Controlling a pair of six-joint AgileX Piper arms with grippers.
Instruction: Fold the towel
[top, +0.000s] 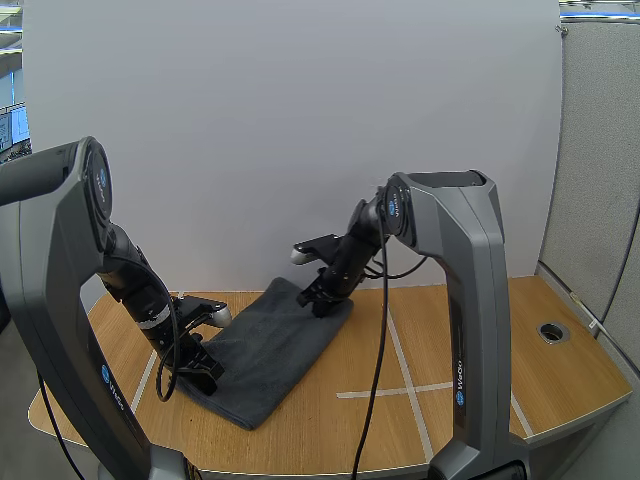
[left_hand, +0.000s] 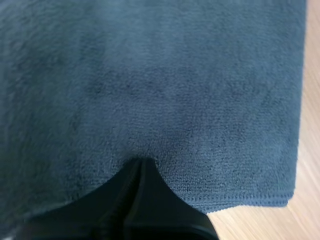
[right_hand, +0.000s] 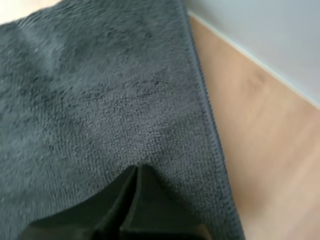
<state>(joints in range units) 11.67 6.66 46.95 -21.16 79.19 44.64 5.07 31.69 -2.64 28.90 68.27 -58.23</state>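
Note:
A dark grey towel (top: 270, 350) lies flat and slantwise on the wooden table (top: 480, 350). My left gripper (top: 203, 377) is down on the towel's near left end. In the left wrist view its fingers (left_hand: 150, 200) lie together, tips pinching a small pucker of the towel (left_hand: 160, 90) just inside the hemmed edge, close to a corner. My right gripper (top: 320, 300) is down on the towel's far end. Its fingers (right_hand: 132, 205) are likewise together, tips dug into the towel (right_hand: 100, 90) beside the hem.
White tape lines (top: 400, 385) cross the table's right half, and a round cable hole (top: 551, 331) sits near the right edge. A white wall (top: 300, 120) rises just behind the towel's far end.

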